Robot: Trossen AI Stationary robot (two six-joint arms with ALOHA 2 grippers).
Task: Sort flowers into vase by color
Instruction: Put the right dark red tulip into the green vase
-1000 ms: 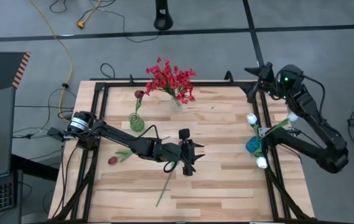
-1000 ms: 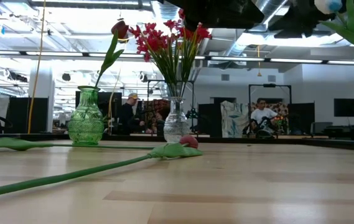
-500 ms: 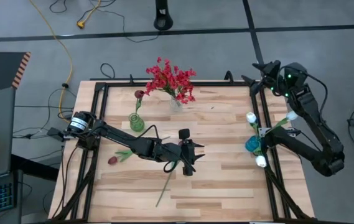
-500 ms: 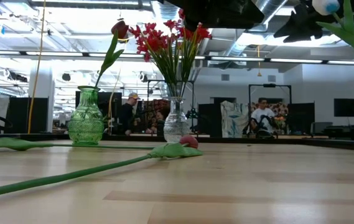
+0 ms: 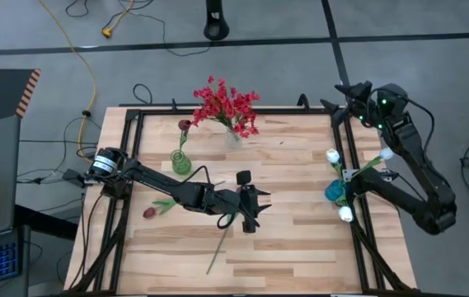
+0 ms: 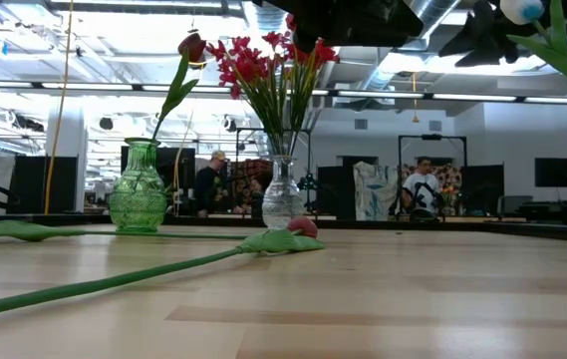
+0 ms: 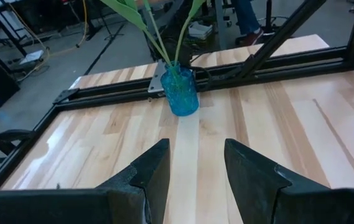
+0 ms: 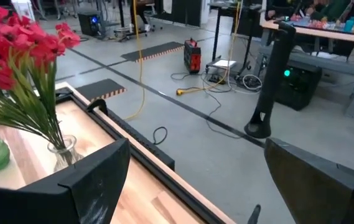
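Bright red sprays [image 5: 227, 106] stand in a clear vase [image 6: 283, 194] at the table's far side. One maroon tulip [image 5: 185, 125] stands in the green vase [image 5: 181, 162]. White tulips [image 5: 333, 155] stand in the blue vase [image 7: 180, 92] at the right edge. Another maroon tulip [image 5: 149, 212] lies flat on the table at the left. A third flower lies with its long stem [image 5: 217, 249] toward the near edge and its maroon bud [image 6: 303, 226] on the wood. My left gripper [image 7: 196, 155] hovers open and empty above mid-table, pointing at the blue vase. My right gripper [image 5: 335, 96] is open and empty, high over the far right corner.
A black metal frame [image 5: 358, 227] runs along the table's edges. The blue vase stands against its right rail. Bare wood [image 5: 300, 239] lies between my left gripper and the near right corner. Cables [image 8: 164, 134] and people show beyond the table.
My right arm has swung a little toward the table's far edge and turned, its gripper staying open and empty. The flowers lie and stand as before.
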